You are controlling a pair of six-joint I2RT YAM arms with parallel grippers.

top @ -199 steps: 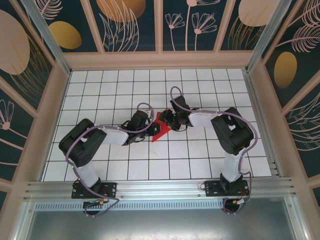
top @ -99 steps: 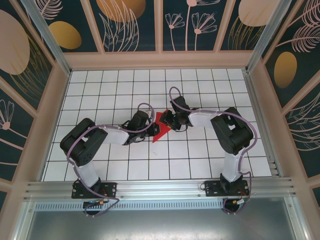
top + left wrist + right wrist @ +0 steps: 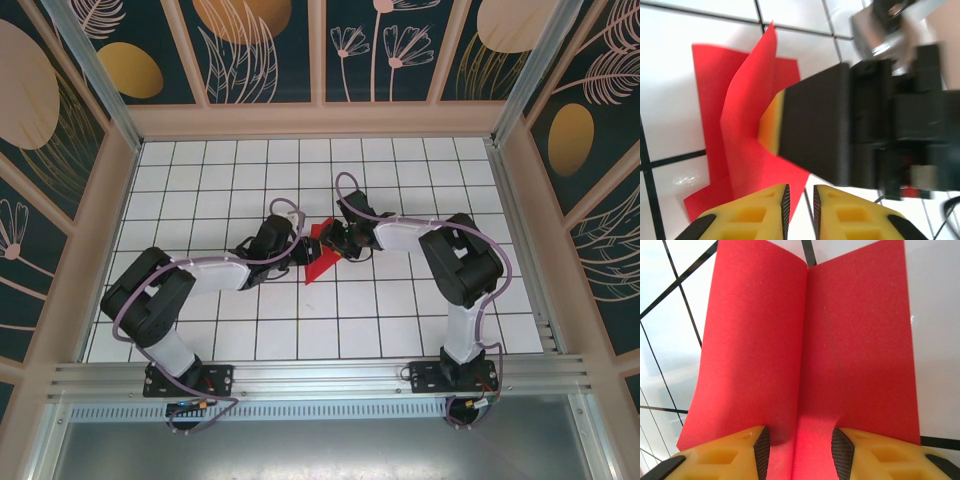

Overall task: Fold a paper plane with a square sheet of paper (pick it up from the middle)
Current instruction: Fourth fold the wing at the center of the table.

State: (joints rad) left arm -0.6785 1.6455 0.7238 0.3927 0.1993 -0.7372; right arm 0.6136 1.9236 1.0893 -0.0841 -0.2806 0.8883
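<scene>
Found the right fingers [image 3: 720, 454] partly open, set down on the square sheet of paper [image 3: 855, 340] at one edge, one finger to each side of its centre crease. Saw red paper running on between the two pads, touched but not clamped. Noted the half of the sheet on one side of the crease lying flat and the other half curling up off the counter [image 3: 420, 330] as a raised flap. From the left wrist, made out one yellow pad [image 3: 771, 127] of those right fingers pressed against that flap, black housing behind it.

Found the left fingers [image 3: 750, 216] almost closed, with only a narrow slit between the dark pads. Saw nothing caught in the slit, just the red sheet's edge and white counter through it. Placed these fingers at the sheet's lower edge in the left wrist view, one yellow tip overlapping the red edge, the other just beside it. Could not tell whether that tip rested on the paper or hovered over it.

From above, located the sheet as a small creased red shape on the counter's white grid, near the middle tiles, with the left arm [image 3: 215, 272] reaching to it from one side and the right arm [image 3: 405, 235] from the other, both wrists just beside the paper.
</scene>
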